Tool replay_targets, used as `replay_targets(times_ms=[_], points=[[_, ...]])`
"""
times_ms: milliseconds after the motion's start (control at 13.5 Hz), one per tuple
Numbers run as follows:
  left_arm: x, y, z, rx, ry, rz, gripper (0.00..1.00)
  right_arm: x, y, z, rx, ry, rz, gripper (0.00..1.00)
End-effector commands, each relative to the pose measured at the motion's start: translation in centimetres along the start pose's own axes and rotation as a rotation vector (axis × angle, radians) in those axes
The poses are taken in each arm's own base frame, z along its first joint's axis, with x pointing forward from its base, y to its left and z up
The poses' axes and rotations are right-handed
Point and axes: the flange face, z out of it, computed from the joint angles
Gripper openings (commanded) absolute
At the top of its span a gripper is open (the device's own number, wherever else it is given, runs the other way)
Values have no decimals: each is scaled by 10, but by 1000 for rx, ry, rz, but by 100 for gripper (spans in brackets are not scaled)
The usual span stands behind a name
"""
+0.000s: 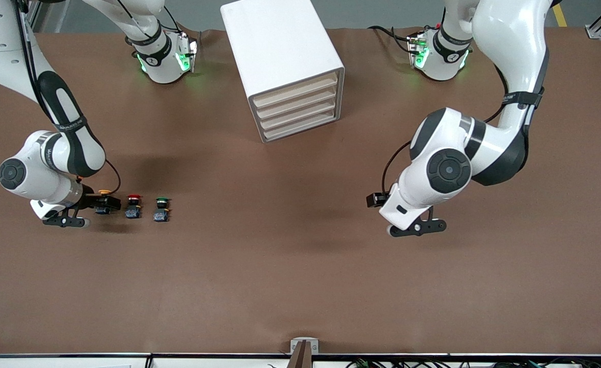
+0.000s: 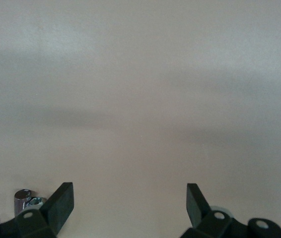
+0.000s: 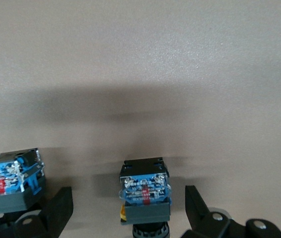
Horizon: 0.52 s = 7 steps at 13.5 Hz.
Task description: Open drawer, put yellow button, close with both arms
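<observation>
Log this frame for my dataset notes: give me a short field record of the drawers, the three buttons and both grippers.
drawer: shut, like the three below it in the cabinet
yellow button: on the table, between the open fingers of the right gripper, not yet clamped
red button: beside the yellow one
green button: beside the red one, toward the left arm's end
left gripper: open, empty, over bare table, moving

Light: bright, even, from overhead
Shadows: soft, blurry patches on the surface (image 1: 300, 266) under both arms and beside the cabinet (image 1: 285, 61)
Glare: highlights on glossy arm shells
Green glow: at arm bases
Wrist views: paler, washed out, foreground soft
</observation>
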Motion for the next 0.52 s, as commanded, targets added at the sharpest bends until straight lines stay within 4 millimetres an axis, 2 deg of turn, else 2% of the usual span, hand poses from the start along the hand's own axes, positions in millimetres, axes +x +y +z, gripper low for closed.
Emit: replay_targets(times_ms=[0, 223, 297, 445], points=[[-4, -1, -8, 8, 6, 17, 100, -8, 1, -11, 9, 8, -9, 93], [-5, 2, -4, -2, -10, -61, 100, -8, 6, -11, 10, 10, -5, 83], [-7, 4, 0, -8, -27, -157, 100, -8, 8, -10, 10, 10, -1, 83], [-19, 21, 5, -14, -56, -376, 100, -9, 10, -8, 10, 9, 0, 83]])
